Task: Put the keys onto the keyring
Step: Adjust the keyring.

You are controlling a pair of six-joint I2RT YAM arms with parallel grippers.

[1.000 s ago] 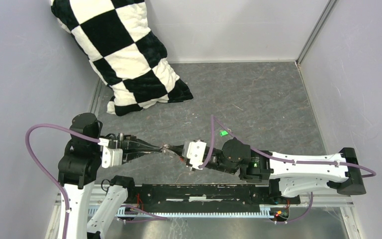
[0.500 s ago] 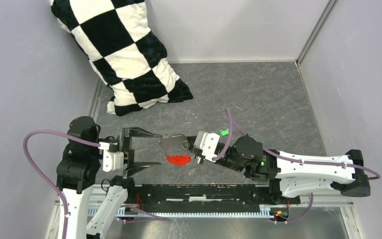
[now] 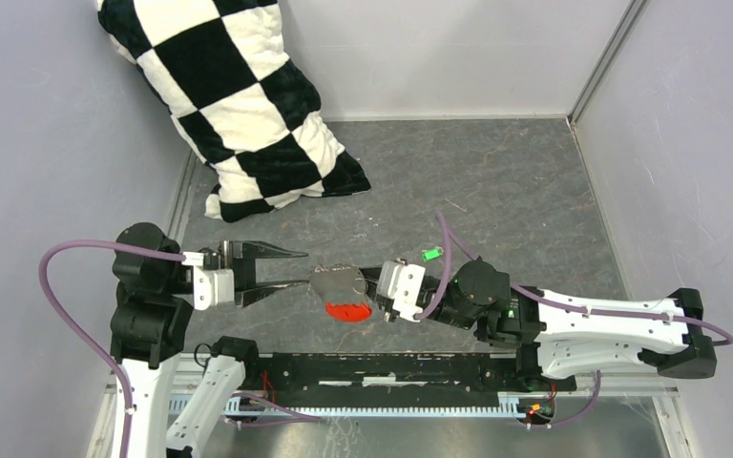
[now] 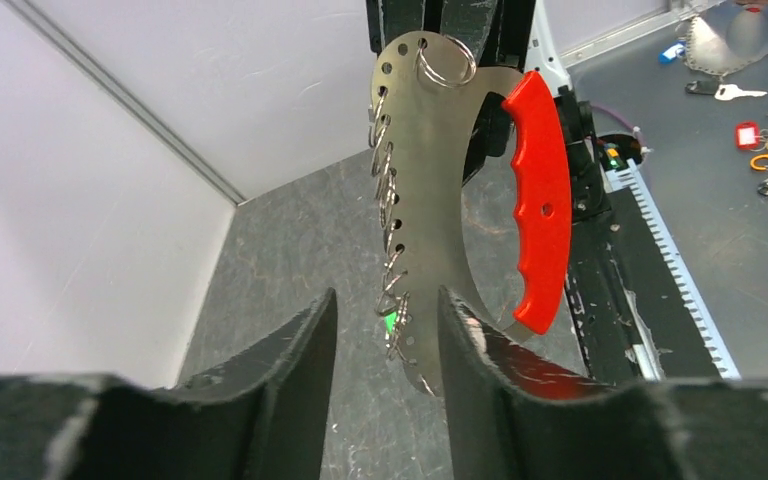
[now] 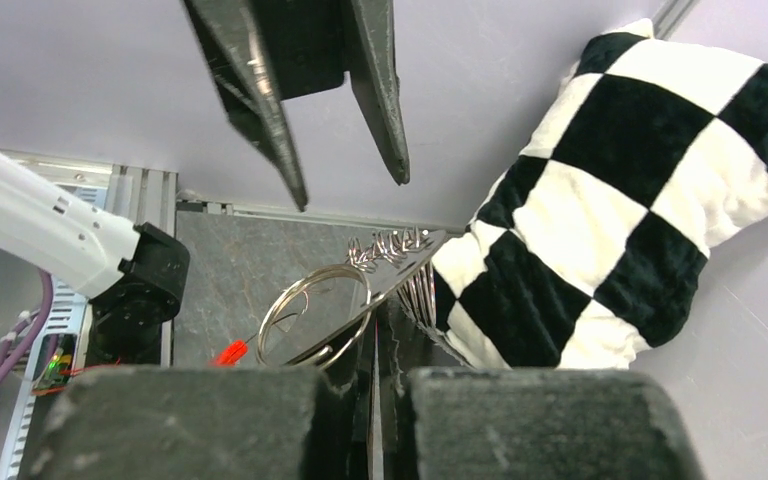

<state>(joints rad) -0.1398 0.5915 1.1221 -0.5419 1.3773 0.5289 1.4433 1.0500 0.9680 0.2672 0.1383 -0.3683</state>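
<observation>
Right end effector (image 3: 374, 283): fingers together, clamped on the keyring (image 3: 336, 282). It holds the keyring in the air above the near part of the bench (image 3: 496, 181), between the two arms.

Keyring, as seen from the left wrist: a flat steel plate, with split rings (image 4: 384, 165) threaded through a row of holes along one edge and a red grip (image 4: 535, 200) on the opposite side. In the overhead view the red grip is on the side nearest the arm bases.

Left end effector (image 3: 303, 269): fingers apart, holding nothing. It points at the plate from the left, with its tips just beside the plate's left edge (whether the near finger touches the metal cannot be told). In the left wrist view the plate's ringed edge lines up with the gap between the fingers.

Green-headed key (image 3: 429, 255): lies on the bench on the far side of the right wrist, beside the purple cable. It is apart from the keyring and not on any ring. Other keys can be made out in the left wrist view.

Checkered pillow (image 3: 239, 105): leans in the far left corner, well apart from both arms.
</observation>
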